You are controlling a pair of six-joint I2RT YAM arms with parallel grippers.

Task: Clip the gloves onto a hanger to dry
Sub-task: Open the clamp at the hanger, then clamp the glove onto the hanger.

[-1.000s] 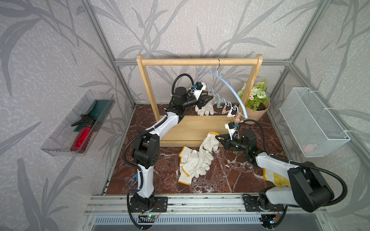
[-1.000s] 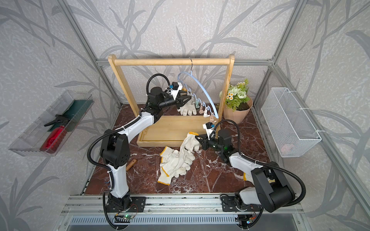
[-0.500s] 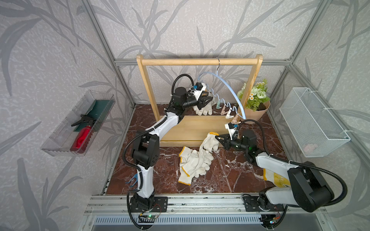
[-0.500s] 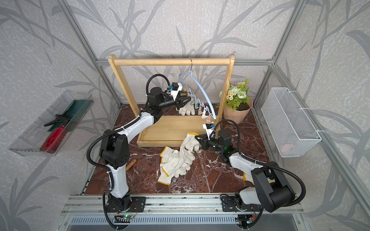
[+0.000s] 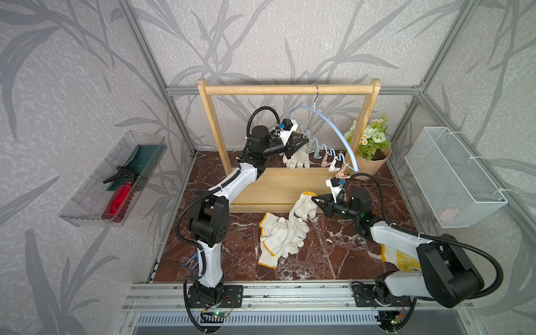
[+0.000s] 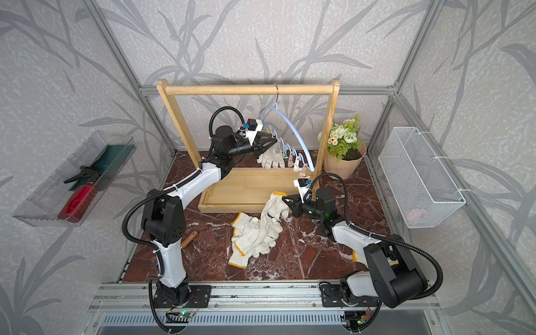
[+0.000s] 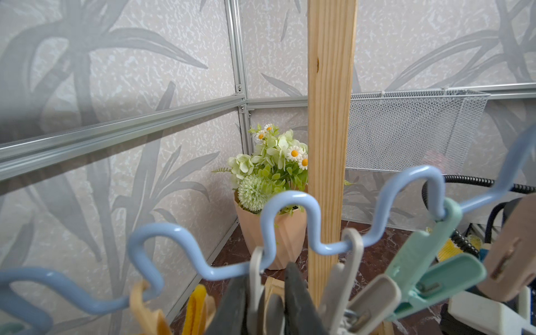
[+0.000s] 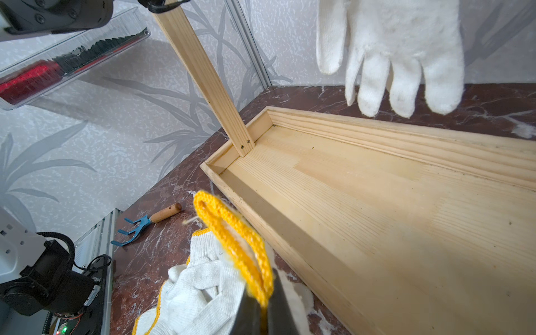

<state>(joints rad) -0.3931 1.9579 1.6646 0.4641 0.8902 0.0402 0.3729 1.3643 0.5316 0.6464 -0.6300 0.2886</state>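
R gripper (image 5: 315,200) pinching glove (image 5: 303,206) cuff only | L gripper (image 5: 304,142) narrow astride grey clip (image 7: 256,269), squeeze unclear | risk: cuff slips, hanger (image 5: 333,127) swings

We are seeing a flower pot (image 5: 369,164) standing on the counter (image 5: 333,255) and a blue rake (image 8: 148,222) lying there

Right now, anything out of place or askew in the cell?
Two strays. A small hand rake lies loose on the marble by the left arm's base. A yellow-patterned glove lies under the right arm, partly covered. Nothing looks spilled or damaged.
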